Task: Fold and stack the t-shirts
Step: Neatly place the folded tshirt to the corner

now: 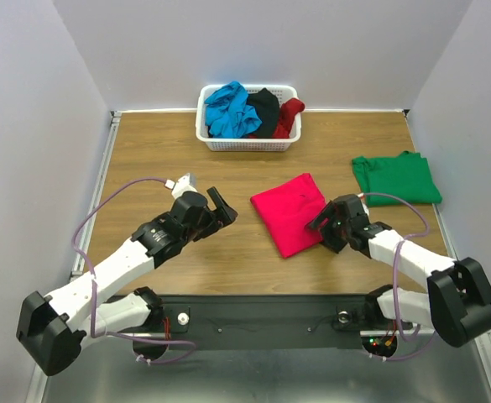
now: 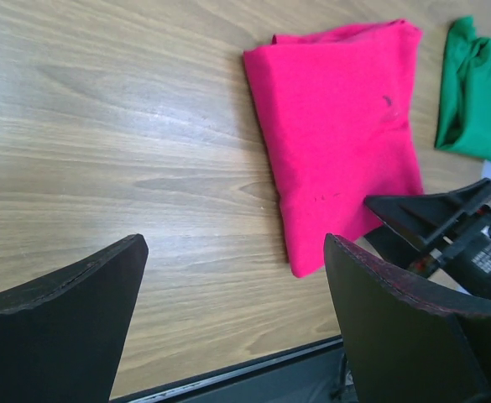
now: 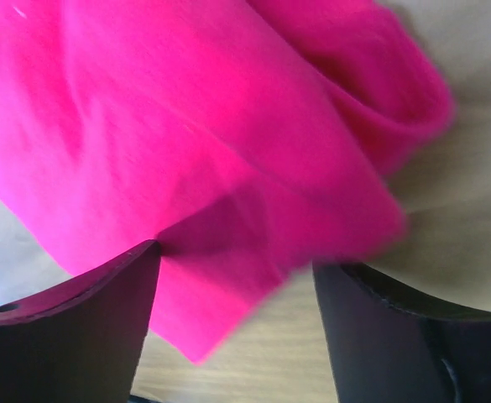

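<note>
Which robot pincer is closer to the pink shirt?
Right. The right pincer sits at the pink shirt's near right edge, its fingers either side of the cloth. The left pincer hangs over bare table to the shirt's left, not touching it.

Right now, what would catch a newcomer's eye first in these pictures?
The bright pink-red shirt, lying folded at the centre, stands out most, with the right hand at its near right edge. A folded green shirt lies far right; a white basket of shirts stands at the back.
</note>
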You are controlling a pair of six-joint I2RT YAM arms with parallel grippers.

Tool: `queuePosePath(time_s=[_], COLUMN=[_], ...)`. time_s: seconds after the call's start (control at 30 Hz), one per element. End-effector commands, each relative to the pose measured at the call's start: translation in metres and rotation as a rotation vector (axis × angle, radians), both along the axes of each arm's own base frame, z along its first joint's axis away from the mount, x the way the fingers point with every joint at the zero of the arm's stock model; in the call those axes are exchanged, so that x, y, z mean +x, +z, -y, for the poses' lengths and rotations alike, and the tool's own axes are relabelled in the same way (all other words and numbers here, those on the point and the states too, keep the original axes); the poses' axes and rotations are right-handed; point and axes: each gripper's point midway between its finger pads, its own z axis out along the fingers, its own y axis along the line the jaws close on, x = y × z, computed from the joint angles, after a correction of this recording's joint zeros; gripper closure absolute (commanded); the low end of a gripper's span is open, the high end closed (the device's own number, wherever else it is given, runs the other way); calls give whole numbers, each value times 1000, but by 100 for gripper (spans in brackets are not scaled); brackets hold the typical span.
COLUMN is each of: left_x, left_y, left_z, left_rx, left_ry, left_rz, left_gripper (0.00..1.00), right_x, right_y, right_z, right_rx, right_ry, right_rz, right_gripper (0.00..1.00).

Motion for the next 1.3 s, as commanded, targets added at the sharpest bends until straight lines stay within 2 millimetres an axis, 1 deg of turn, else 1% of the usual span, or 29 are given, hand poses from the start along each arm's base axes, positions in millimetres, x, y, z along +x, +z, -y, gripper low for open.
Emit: queuePosePath(time_s=[0.0,0.07,0.17,0.23,0.27,0.3,0.33,0.37,0.43,0.47,0.5,0.53,0.57,0.6,0.63,0.67,0.7,0.73,0.77,0.87,0.9,1.0,1.07,1.1,1.13,1.17,1.2,1.23,1.27], left_x=[-2,-4,-3,-4,-3,-3,-3,-4,-5,-5,-5,-5,-6,-6,-6,-6,-5,-6,-5,-2,-1,5,9,12,15,18,21,25,28], left_y=[5,5,12,15,18,19,21,21,25,26,29,30,31,32,34,35,36,38,40,45,46,56,58,64,66,71,74,72,79], left_z=[-17,-22,-27,-29,-31,-32,-34,-38,-42,-43,-46,-48,-50,-53,-55,-56,-58,-58,-59,-63,-65,-68,-69,-70,-69,-69,-70,-73,-73], left_rx=[17,25,20,21,24,27,27,38,40,42,45,46,52,55,53,52,55,56,56,67,77,96,120,128,137,138,145,177,175], left_ry=[64,85,110,111,119,122,132,144,154,160,169,176,181,195,201,205,210,210,213,226,240,253,253,256,255,258,258,254,251], left_rz=[16,15,35,42,46,48,51,47,53,56,66,68,68,74,79,84,89,95,101,113,116,139,137,150,155,166,169,167,174], left_gripper=[1,2,2,1,2,2,2,2,2,2,2,2,2,2,1,1,1,1,2,2,1,1,2,2,2,2,2,2,2], right_x=[12,13,17,25,33,38,44,52,62,65,78,84,82,89,95,101,104,108,112,113,114,117,117,119,122,125,128,135,136], right_y=[-12,-16,-18,-14,-7,-3,2,13,24,27,39,44,42,47,51,55,56,55,55,46,47,55,62,70,77,83,90,101,107], right_z=[-1,-4,-2,7,8,11,16,16,18,21,19,18,26,33,34,47,50,44,49,59,67,81,94,107,119,127,142,148,160], right_rx=[-20,-27,-77,-131,-161,-188,-228,-265,-331,-400,-430,-472,-562,-610,-636,-685,-701,-682,-737,-823,-882,-1003,-1081,-1139,-1182,-1214,-1229,-1249,-1276], right_ry=[-48,-60,-83,-103,-88,-83,-89,-55,-8,72,123,188,274,306,357,393,449,529,615,740,775,890,948,981,968,976,945,933,952], right_rz=[20,24,47,83,112,133,159,191,225,235,261,277,247,242,212,199,190,184,189,133,114,74,43,36,20,11,-5,5,-9], right_gripper=[24,27,35,59,86,92,95,100,99,100,99,100,100,100,100,100,100,100,100,100,100,100,100,100,100,100,100,100,100])
